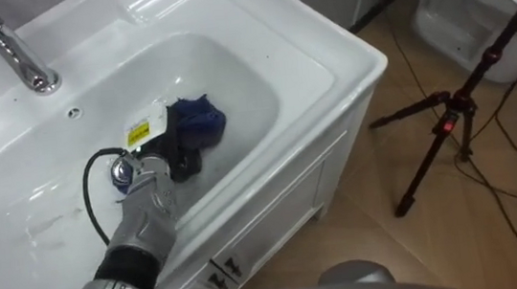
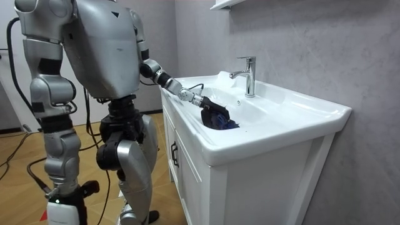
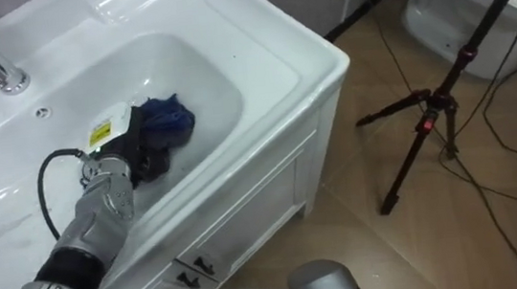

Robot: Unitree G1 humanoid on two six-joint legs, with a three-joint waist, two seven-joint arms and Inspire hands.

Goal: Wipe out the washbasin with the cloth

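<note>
My left hand is clamped on the blue cloth, which bunches just beyond my fingertips in the basin.

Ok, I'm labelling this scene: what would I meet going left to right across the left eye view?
Faucet → left hand → blue cloth → tripod.
</note>
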